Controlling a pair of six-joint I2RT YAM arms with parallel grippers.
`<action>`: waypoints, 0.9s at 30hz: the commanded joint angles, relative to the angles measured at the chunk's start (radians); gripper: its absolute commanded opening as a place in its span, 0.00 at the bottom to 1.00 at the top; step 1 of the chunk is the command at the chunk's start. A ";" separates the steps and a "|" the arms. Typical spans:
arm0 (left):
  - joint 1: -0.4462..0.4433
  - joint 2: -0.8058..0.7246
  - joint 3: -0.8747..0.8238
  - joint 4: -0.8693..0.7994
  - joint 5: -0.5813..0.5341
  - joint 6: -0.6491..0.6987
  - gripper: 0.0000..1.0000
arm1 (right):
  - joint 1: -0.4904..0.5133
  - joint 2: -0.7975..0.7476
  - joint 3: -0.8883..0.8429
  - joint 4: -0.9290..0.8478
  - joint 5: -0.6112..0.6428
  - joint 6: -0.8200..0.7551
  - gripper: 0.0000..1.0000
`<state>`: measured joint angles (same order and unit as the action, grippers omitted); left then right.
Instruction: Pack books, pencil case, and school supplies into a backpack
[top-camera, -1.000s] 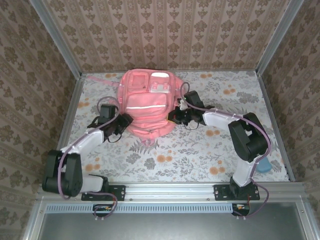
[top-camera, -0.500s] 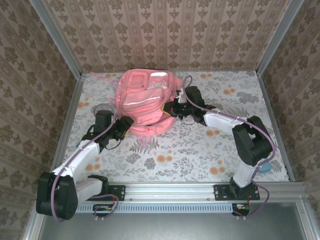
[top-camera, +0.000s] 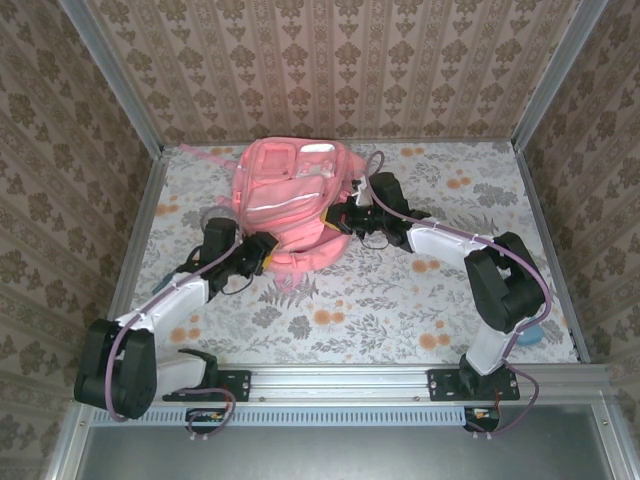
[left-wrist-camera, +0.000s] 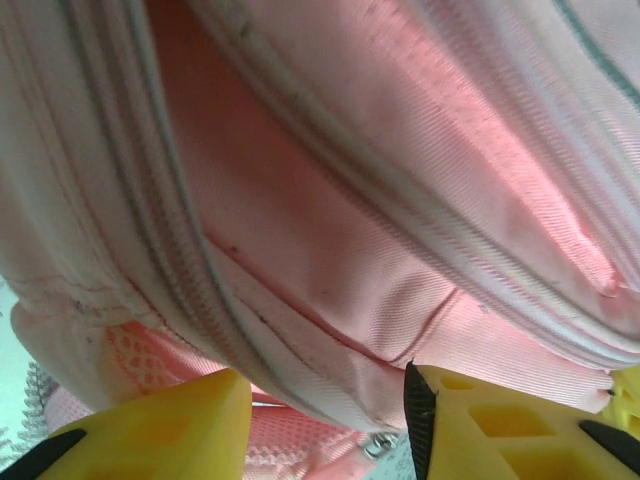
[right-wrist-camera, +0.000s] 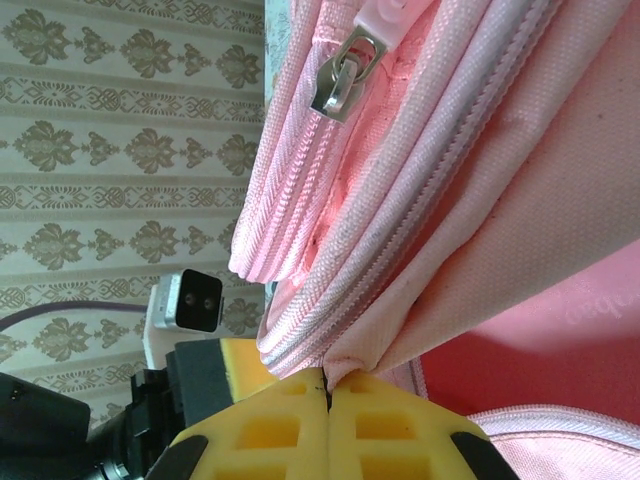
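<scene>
No text, brand, number or sign can be read with confidence. The one trace of lettering is a faint row of pink-on-pink characters on the pink backpack (right-wrist-camera: 480, 200). In the right wrist view it sits above and to the right of the right gripper (right-wrist-camera: 327, 395), lying sideways and too blurred to spell out.

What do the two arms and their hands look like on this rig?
The left arm and right arm both have white link covers between bulky black joint housings, with a purple cable running along each, and stand on black base plates. The left hand and right hand carry blocky yellow fingers with recessed pockets.
</scene>
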<state>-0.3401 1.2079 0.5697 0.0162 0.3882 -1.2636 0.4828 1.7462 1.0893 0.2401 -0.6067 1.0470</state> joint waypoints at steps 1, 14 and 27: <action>-0.023 0.031 0.004 0.020 -0.039 -0.064 0.44 | 0.016 -0.060 0.013 0.087 -0.038 0.006 0.00; -0.044 0.091 0.002 0.085 -0.105 -0.149 0.25 | 0.020 -0.105 -0.055 0.063 -0.017 -0.017 0.00; -0.092 0.049 0.097 0.041 -0.056 -0.035 0.07 | 0.030 -0.262 -0.017 -0.508 0.499 -0.310 0.48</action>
<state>-0.4191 1.2877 0.6010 0.0399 0.3355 -1.3525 0.5022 1.5684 1.0367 -0.0990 -0.2955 0.8375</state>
